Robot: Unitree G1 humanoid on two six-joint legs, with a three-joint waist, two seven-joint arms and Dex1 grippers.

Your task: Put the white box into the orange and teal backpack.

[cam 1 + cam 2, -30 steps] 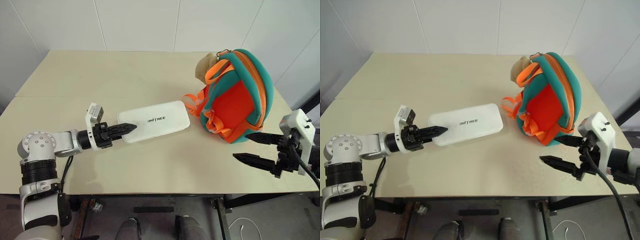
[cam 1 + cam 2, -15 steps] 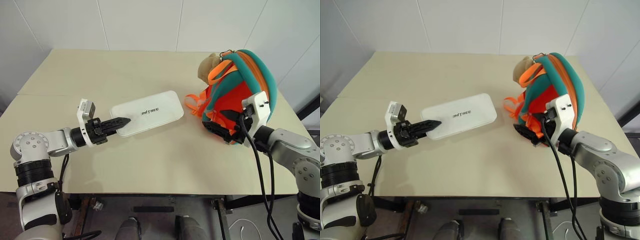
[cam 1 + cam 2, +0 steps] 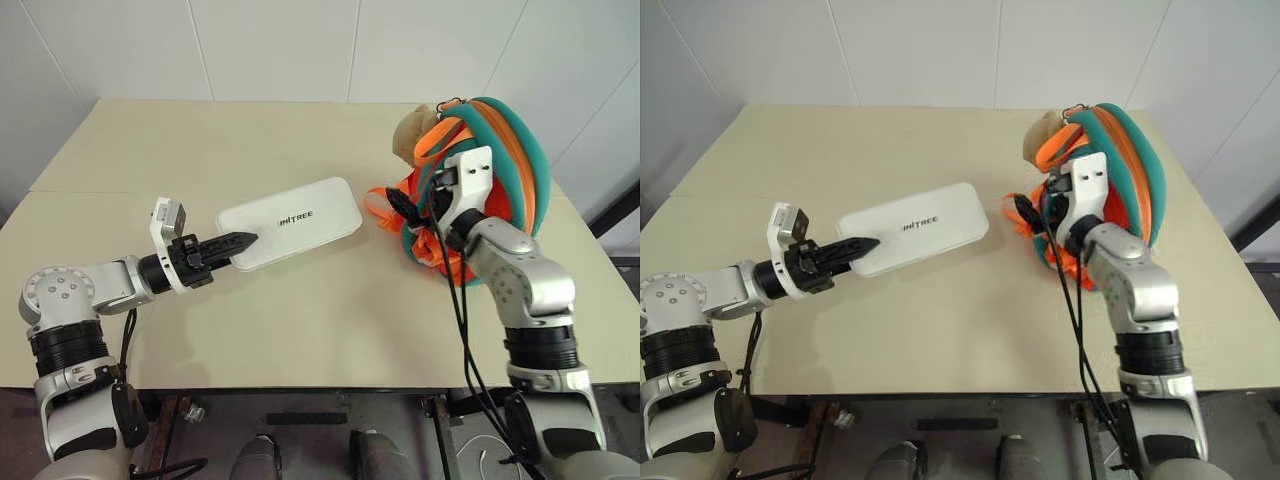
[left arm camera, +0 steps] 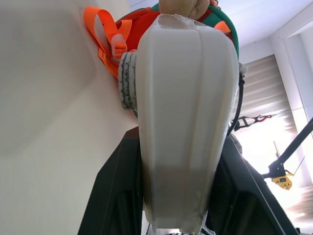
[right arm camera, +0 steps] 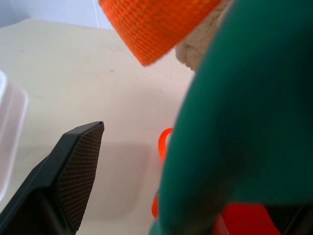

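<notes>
Box point(image 3: 290, 222), white and flat, is held above the table point(image 3: 300, 320) left of the backpack point(image 3: 500, 170), its near end clamped between the left gripper's point(image 3: 238, 243) fingers, seemingly ready to move across. Right gripper point(image 3: 400, 207), jaws spread wide, presses against the backpack's near edge, probably to steady or open it.

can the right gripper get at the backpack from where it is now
Probably yes. The right gripper stands open right against the orange and teal backpack, one finger beside its teal edge, nothing between them. The white box lies apart, in the left gripper.
</notes>
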